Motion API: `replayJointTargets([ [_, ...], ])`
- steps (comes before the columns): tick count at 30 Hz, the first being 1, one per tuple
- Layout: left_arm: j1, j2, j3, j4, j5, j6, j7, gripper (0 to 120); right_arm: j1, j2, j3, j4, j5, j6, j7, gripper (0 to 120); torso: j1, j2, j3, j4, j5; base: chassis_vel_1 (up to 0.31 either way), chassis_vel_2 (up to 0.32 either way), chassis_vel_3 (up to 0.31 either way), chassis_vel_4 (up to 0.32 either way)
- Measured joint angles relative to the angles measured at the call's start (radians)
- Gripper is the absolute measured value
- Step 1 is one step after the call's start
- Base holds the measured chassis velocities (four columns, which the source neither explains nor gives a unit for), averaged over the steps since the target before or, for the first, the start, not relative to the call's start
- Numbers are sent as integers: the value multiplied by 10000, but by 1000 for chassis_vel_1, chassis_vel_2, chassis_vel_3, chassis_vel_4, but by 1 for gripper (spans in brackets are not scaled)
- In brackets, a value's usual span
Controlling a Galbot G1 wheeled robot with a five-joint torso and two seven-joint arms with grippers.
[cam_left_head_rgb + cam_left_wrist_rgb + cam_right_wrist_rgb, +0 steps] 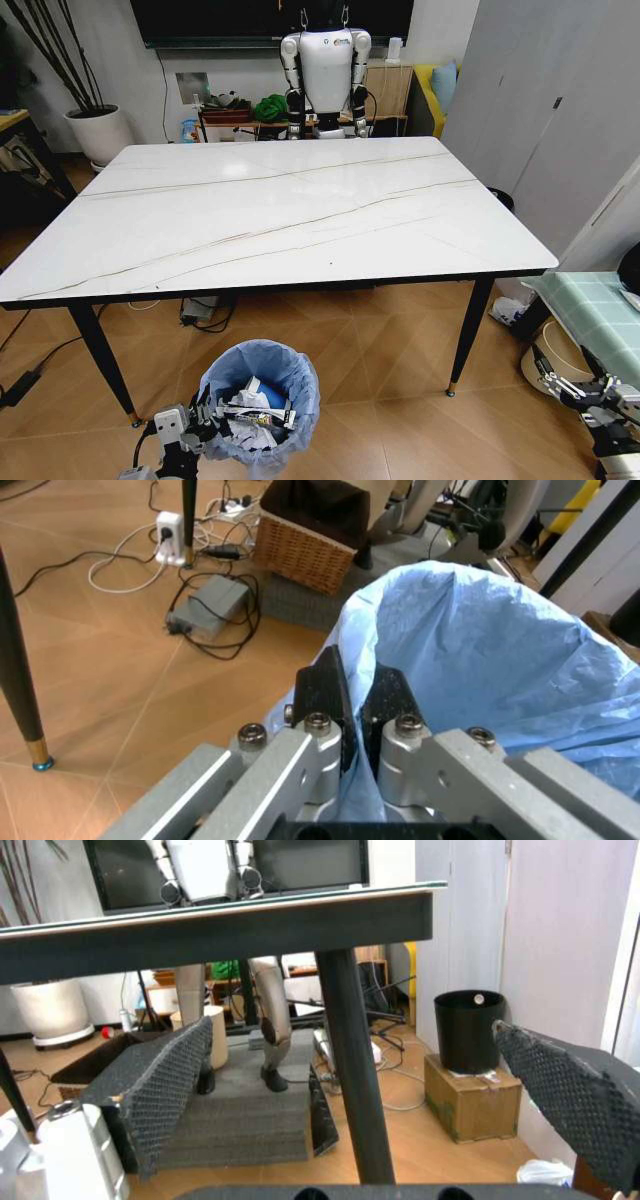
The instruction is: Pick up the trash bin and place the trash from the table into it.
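The left pincer [358, 705] pinches the rim of the trash bin [258, 400], holding it off the floor in front of the desk [280, 215], while the right pincer [375, 1087] hangs open, low beside it.

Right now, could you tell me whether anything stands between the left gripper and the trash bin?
Nothing visible does. The left gripper is already shut on the rim of the trash bin, pinching the blue liner, with the bin held off the floor in front of the table. The right gripper hangs open, low beside the table.
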Motion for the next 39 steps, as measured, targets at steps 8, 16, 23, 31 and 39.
replayJointTargets([
  [8, -5, -1, -2, 2, -58, 70, -23, 0, 0, 0, 0, 0, 0, 0, 0, 100, -160, -361, -203, 0, -1, 0, 0, 0, 0],
  [16, -66, 2, 21, 23, -219, 149, -66, 0, 0, 0, 0, 0, 0, 0, 0, 100, -361, -841, -483, 0, 0, 0, 0, 0, 0],
  [23, -95, 60, -11, 7, -334, 213, -122, 0, 0, 0, 0, 0, 0, 0, 0, 100, -509, -1195, -689, 0, 0, 0, 0, 0, 0],
  [31, -105, 72, -3, 19, -347, 258, -137, 0, 0, 0, 0, 0, 0, -1, 0, 100, -640, -1516, -878, 0, 0, 0, 0, 0, 0],
  [39, -100, 56, 31, 30, -347, 274, -142, 0, 0, 0, 0, 0, 0, -1, 0, 100, -802, -1897, -1098, 0, 0, 0, 0, 0, 0],
])
